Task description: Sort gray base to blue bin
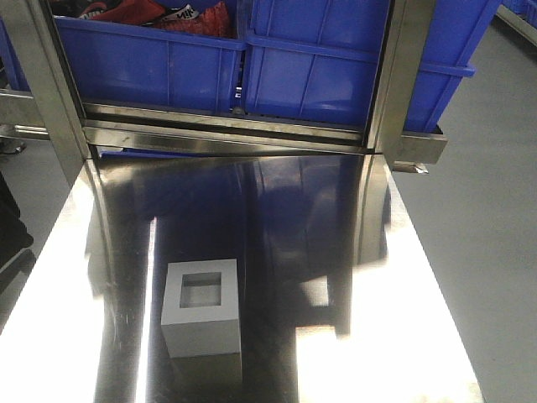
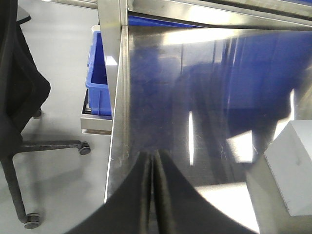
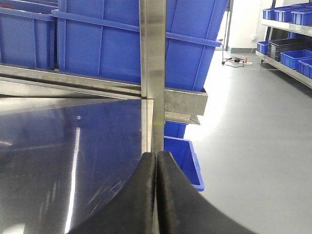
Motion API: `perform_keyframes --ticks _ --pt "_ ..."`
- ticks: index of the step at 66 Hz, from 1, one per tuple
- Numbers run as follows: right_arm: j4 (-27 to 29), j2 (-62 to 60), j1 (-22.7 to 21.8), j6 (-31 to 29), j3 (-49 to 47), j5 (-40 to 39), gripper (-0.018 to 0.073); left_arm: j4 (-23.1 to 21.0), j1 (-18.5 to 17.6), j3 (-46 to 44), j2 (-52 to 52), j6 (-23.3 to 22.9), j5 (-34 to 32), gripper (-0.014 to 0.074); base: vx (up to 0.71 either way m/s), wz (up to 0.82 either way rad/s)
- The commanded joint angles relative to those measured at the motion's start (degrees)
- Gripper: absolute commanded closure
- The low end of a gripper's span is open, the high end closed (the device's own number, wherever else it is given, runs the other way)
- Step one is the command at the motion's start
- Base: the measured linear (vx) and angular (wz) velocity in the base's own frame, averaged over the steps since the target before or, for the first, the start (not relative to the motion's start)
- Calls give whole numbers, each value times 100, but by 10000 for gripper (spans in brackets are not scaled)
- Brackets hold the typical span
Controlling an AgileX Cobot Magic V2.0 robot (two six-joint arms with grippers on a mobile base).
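Gray base (image 1: 201, 309): judged rigid, light, non-slip; gripped best across side walls. Left tool (image 2: 154, 195), right tool (image 3: 157, 195) closed, empty.

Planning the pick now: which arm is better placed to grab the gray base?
Left, probably. The gray base sits close beside the shut left gripper in its wrist view; the right gripper faces the rack post, with no base in its view.

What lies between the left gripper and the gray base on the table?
Only bare, shiny steel tabletop. The left wrist view shows nothing standing between the left gripper, fingers shut, and the gray base.
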Motion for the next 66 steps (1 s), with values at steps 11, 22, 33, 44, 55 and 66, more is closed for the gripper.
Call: perform_keyframes --ticks 11,22,33,44,55,66 --pt "-36 -71 -17 -37 88 -424 568 -47 -16 -208 65 -37 -189 596 0 0" --pt "-36 -71 -17 -37 88 -424 568 -41 -16 -208 65 -37 -201 584 0 0" --pt "-36 -71 -17 -37 88 -424 568 -47 -16 -208 65 -37 -154 515 0 0" --pt "-36 -71 -17 -37 88 -424 568 -47 -16 -208 65 -37 -149 364 0 0" --pt "-36 -71 -17 -37 88 -424 568 -47 -16 -208 65 -37 -149 215 0 0" --pt "-36 -71 -17 -37 88 -424 568 -42 -16 -208 65 -37 -203 180 0 0"
